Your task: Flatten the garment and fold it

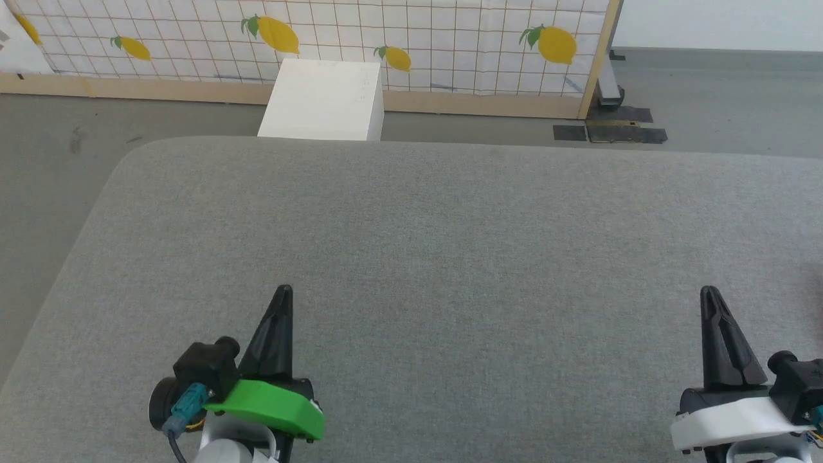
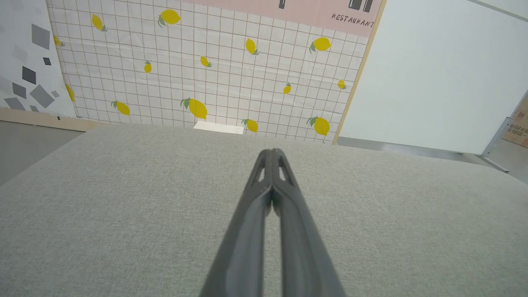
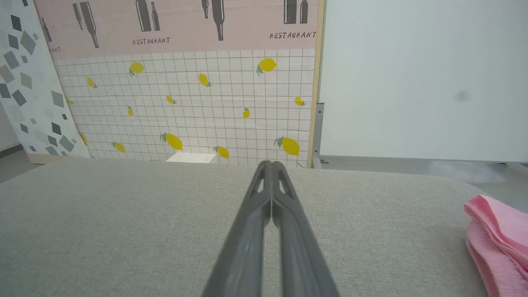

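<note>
Both the left gripper [image 1: 283,292] and the right gripper [image 1: 708,290] hover clenched and empty over the grey fabric-covered table [image 1: 411,257]. The light pink soft cloth garment [image 3: 495,235] lies folded at the right. Folding is done, so next both grippers should stay at rest.

Left end effector [image 1: 283,290], right end effector [image 1: 709,291] closed.

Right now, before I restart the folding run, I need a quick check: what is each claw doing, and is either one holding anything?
Left claw: closed, holding nothing.
Right claw: closed, holding nothing.
</note>
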Controlling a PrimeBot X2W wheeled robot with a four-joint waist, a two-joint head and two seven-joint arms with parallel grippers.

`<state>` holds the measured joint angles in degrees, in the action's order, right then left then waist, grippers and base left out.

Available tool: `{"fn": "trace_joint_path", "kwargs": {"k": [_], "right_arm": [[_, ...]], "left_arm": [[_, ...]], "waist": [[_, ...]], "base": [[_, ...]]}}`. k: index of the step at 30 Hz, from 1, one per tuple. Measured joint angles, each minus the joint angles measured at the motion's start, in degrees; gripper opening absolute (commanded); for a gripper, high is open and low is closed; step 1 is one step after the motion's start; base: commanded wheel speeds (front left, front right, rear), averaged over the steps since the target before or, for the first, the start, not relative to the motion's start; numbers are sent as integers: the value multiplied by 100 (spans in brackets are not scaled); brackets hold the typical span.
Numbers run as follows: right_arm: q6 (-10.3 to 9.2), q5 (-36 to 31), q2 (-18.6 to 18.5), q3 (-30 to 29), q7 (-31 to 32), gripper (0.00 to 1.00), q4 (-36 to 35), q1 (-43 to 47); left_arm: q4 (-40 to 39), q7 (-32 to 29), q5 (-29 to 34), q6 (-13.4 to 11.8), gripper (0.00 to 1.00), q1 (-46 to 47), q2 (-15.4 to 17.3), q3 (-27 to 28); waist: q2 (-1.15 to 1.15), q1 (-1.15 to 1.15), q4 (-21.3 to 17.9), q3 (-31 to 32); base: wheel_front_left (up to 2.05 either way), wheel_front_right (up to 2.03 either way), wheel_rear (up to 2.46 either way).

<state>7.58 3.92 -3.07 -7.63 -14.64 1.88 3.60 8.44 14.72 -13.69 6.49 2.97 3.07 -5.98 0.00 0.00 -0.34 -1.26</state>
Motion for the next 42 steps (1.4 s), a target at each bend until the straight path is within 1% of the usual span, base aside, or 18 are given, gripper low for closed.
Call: {"fn": "trace_joint_path", "kwargs": {"k": [14,23,42], "right_arm": [[0,0,0,0,2,0,0,0],[0,-10,0,43,111,0,-2,-1],[0,-46,0,167,355,0,-15,-9]], "left_arm": [[0,-3,0,0,0,0,0,-4],[-38,-105,62,-10,0,0,0,22],[-181,-356,243,-135,0,-2,0,130]], "waist": [[0,0,0,2],[0,0,3,11],[0,0,9,32]], "base": [[0,0,0],[0,0,0],[0,0,0]]}}
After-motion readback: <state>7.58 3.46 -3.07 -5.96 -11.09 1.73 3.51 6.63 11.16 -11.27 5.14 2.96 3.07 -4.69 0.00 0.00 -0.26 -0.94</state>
